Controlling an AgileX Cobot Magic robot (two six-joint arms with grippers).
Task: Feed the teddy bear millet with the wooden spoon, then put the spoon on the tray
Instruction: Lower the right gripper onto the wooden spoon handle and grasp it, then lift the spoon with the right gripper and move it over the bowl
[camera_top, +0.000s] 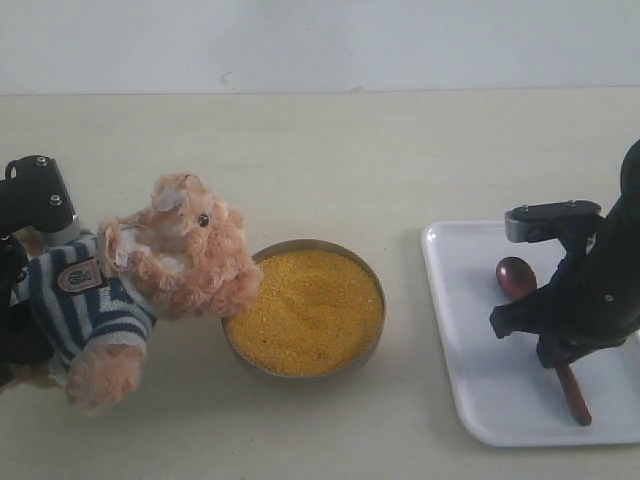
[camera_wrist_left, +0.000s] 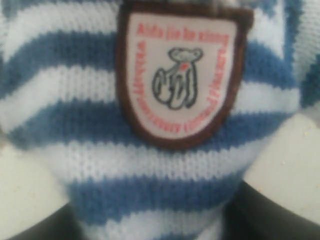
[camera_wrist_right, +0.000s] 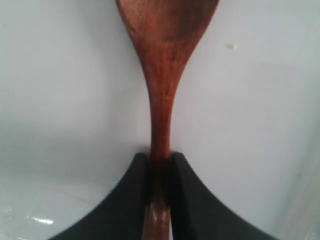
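Observation:
The teddy bear (camera_top: 170, 255) leans toward the metal bowl (camera_top: 381, 320) of yellow millet (camera_top: 305, 310), its snout at the bowl's rim. My left gripper (camera_wrist_left: 160, 220) is shut on the bear's striped body (camera_wrist_left: 150, 165); the dark fingers (camera_wrist_left: 280, 215) show on either side of the shirt below the chest badge (camera_wrist_left: 182, 75). The wooden spoon (camera_top: 515, 277) is over the white tray (camera_top: 480, 380), its oval bowl pointing away from the front edge. My right gripper (camera_top: 555, 345) (camera_wrist_right: 160, 160) is shut on the spoon's handle (camera_wrist_right: 162, 100), low over the tray (camera_wrist_right: 60, 100). I cannot tell whether the spoon touches it.
The beige table (camera_top: 330, 160) stretches behind the bowl to a pale wall. The left arm's black body (camera_top: 35, 195) stands behind the bear at the left edge. A stray yellow grain (camera_wrist_right: 231, 47) lies on the tray.

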